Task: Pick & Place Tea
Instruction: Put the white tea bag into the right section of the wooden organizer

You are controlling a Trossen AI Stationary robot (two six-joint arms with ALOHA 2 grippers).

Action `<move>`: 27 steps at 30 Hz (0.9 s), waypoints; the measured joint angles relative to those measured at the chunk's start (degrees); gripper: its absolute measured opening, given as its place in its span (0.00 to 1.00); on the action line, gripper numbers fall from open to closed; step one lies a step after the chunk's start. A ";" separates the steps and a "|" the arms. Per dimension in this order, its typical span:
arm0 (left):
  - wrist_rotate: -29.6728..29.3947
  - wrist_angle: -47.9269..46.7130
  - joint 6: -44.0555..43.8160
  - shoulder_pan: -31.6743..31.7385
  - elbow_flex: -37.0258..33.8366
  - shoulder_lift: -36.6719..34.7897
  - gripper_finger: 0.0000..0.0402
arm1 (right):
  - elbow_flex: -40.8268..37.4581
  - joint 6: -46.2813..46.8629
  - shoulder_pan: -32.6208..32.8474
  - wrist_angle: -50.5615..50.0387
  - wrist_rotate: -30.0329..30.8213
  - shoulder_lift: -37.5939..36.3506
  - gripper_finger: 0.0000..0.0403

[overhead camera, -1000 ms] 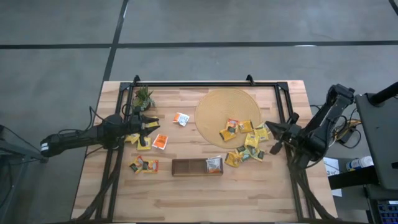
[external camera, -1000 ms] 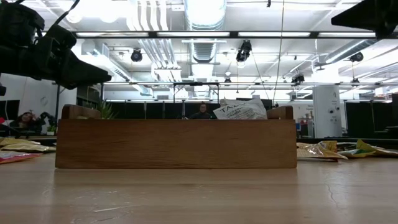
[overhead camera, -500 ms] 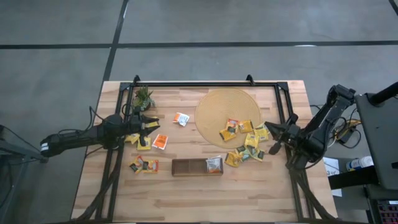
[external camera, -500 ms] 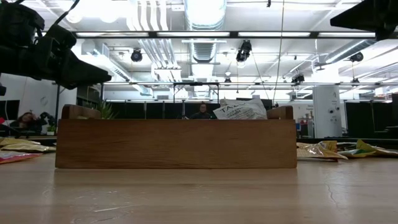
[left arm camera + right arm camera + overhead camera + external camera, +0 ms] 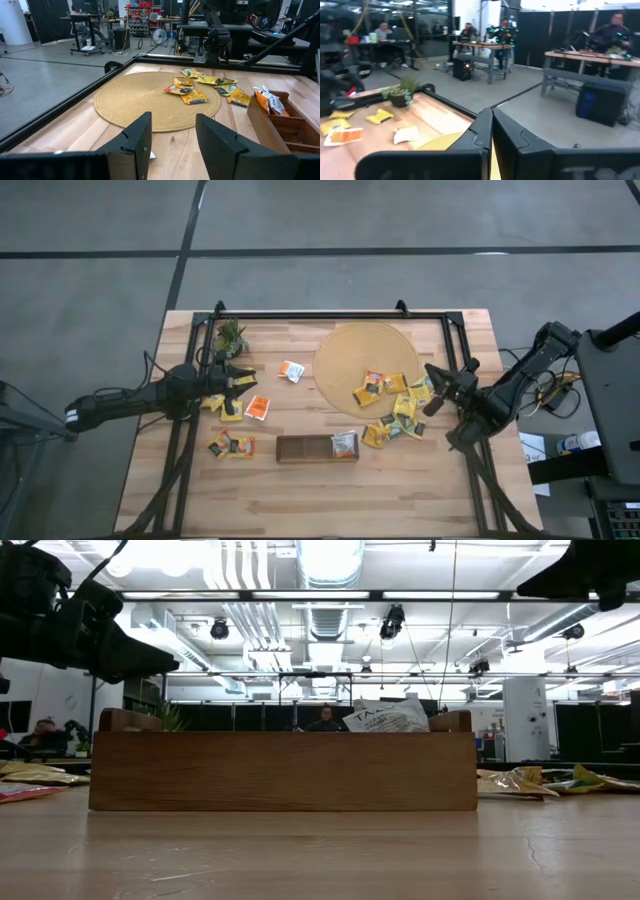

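Only the right gripper has moved since the earlier picture: it has swung a little toward the far left, closer to the tea sachets at the right edge of the round mat. Its fingers are pressed together and hold nothing. It seems to be on its way to this heap, so the fingers must part before any grasp.

On the left side, the left gripper has not moved and hovers near the small plant. Its fingers are partly open with nothing between them. It probably waits above the loose sachets lying just beside it.

The tea is spread in several places: some sachets on the mat and more just off its right near edge, a white-and-orange one alone left of the mat, an orange one near the left gripper, and two sachets at the near left of the desk.

As for containers, the dark brown tray lies near the middle of the desk. One sachet stands in its right end; the other part looks empty.
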 joint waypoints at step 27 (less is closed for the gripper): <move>0.00 -0.02 0.00 -0.01 0.00 0.00 0.37 | 8.03 -7.63 -3.90 1.11 -3.62 0.28 0.02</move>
